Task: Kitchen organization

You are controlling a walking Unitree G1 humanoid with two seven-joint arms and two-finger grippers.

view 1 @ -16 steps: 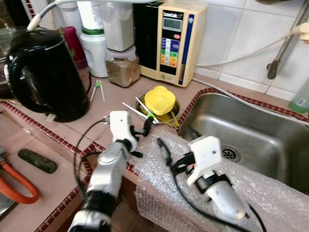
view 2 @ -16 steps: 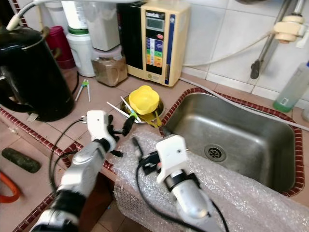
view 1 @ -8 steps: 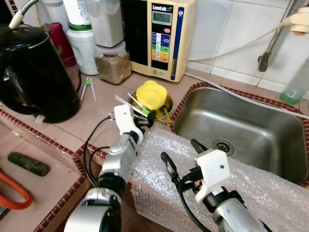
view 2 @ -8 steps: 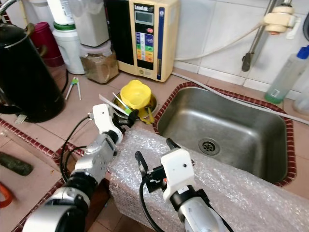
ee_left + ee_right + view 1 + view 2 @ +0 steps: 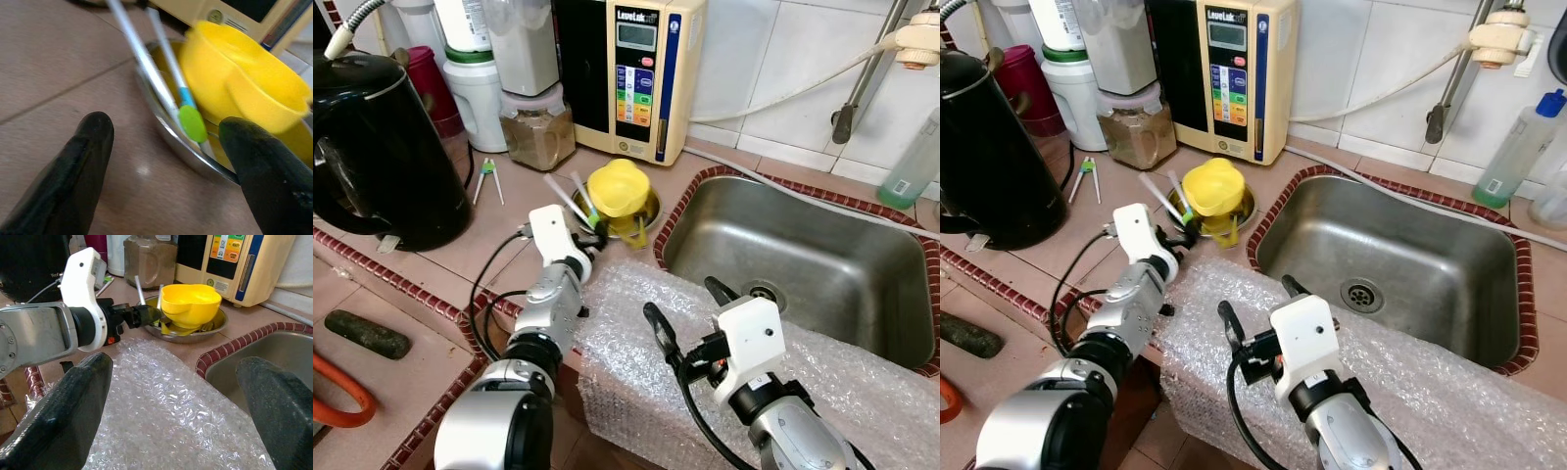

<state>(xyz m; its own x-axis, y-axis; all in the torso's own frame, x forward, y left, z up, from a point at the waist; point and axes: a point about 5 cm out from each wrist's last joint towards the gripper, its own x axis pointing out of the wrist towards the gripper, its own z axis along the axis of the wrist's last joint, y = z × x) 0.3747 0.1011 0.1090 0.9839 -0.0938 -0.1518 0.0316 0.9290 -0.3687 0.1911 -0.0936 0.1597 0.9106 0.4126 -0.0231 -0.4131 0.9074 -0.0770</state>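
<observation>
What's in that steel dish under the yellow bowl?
The steel dish holds the yellow bowl, two white utensil handles leaning over its rim, and something yellow beneath. The bowl covers the rest. The left gripper is open at the rim.

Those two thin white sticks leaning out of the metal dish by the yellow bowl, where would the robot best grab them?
Probably on the bare shafts of the white sticks, just outside the metal dish rim. They slant up and away from the yellow bowl, so the countertop side is free. The open left gripper already faces them from there.
</observation>
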